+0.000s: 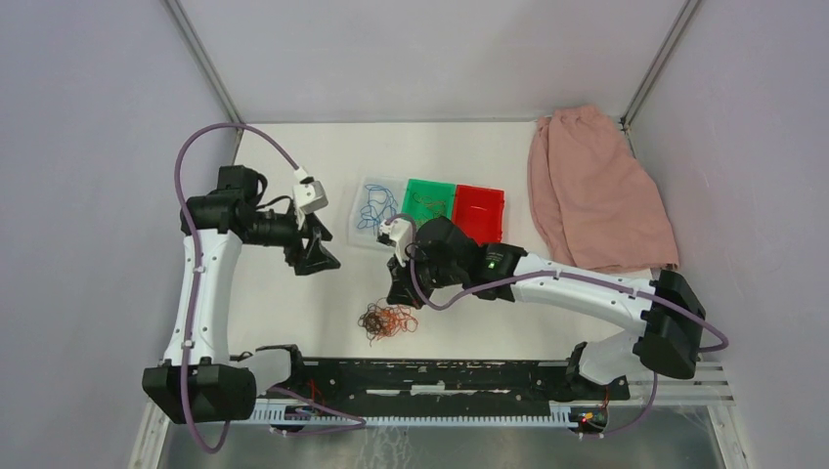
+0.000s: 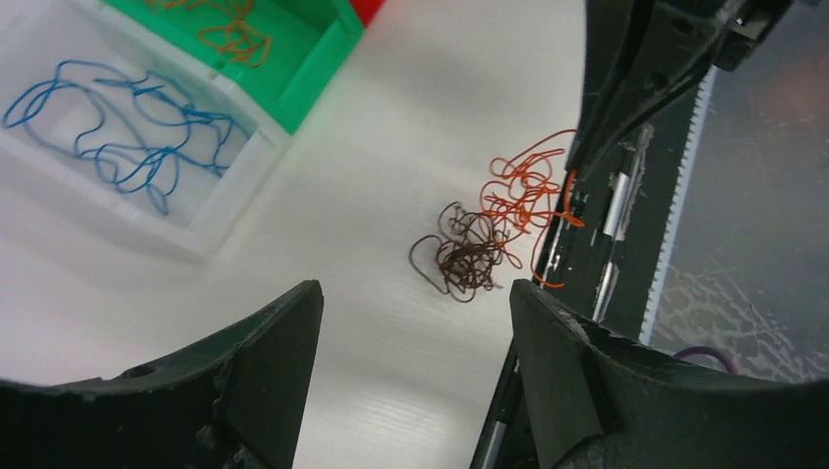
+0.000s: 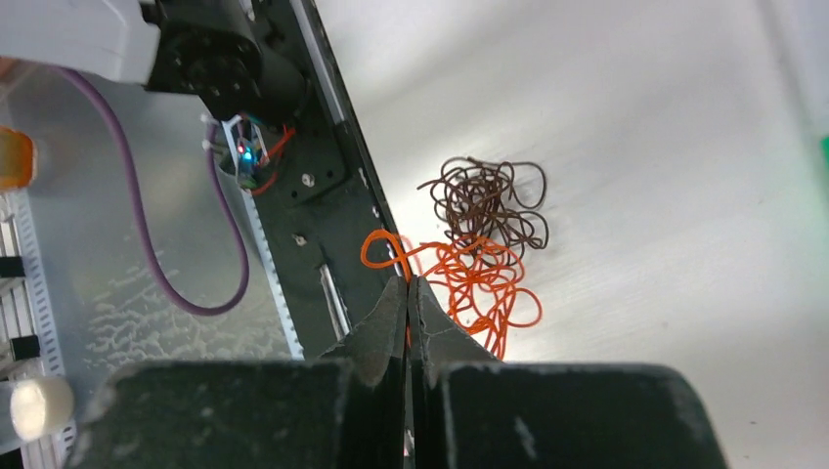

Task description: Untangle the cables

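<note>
Two states here: my right gripper (image 3: 407, 283) is pinched closed on the orange cable (image 3: 476, 278); my left gripper (image 2: 413, 293) hangs wide apart, empty.

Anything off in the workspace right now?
Pink cloth is heaped in the far right corner, unrelated to cable sorting. The brown and orange tangle sits at the table's near edge, with the orange loops clear of the black rail.
</note>
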Robot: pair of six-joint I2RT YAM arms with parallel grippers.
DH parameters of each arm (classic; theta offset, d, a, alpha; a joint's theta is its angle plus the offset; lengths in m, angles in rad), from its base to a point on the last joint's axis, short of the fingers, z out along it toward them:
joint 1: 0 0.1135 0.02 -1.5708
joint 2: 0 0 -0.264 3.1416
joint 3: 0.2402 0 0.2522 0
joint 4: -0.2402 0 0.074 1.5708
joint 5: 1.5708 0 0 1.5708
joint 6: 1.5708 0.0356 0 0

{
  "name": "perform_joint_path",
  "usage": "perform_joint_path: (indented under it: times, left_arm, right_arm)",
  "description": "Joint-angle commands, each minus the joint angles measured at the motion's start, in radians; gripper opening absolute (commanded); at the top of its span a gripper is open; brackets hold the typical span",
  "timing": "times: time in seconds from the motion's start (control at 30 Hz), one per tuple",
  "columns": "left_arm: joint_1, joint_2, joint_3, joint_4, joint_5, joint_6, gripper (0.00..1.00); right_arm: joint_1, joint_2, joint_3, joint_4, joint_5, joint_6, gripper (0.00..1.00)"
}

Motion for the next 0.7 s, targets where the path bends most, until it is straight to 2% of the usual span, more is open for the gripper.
perform_joint_path:
  times: [0.0, 0.13, 0.27, 0.4, 0.5, 0.67]
  left_arm:
    - [-0.063, -0.071, -0.031, -0.081, 0.131, 0.141, 0.76]
    - [-0.16, -0.126, -0.054, -0.076, 0.137, 0.147, 0.76]
    - [-0.233, -0.175, -0.105, 0.006, 0.137, 0.05, 0.76]
    - [-0.239, -0.22, -0.176, 0.153, 0.131, -0.049, 0.75]
    - [-0.239, -0.255, -0.214, 0.297, 0.132, -0.203, 0.7]
    - [-0.239, -0.274, -0.232, 0.364, 0.115, -0.251, 0.59]
  right_arm:
    - [0.004, -0.044, 0.091, -0.005, 0.042, -0.003, 0.0]
    - [0.003, -0.028, 0.159, 0.002, 0.061, 0.004, 0.0]
    - [0.004, 0.001, 0.229, 0.002, 0.077, 0.004, 0.0]
    - [0.005, 0.019, 0.278, 0.012, 0.074, 0.013, 0.0]
    - [0.004, 0.03, 0.302, 0.012, 0.073, 0.016, 0.0]
    - [0.004, 0.036, 0.312, 0.013, 0.07, 0.021, 0.0]
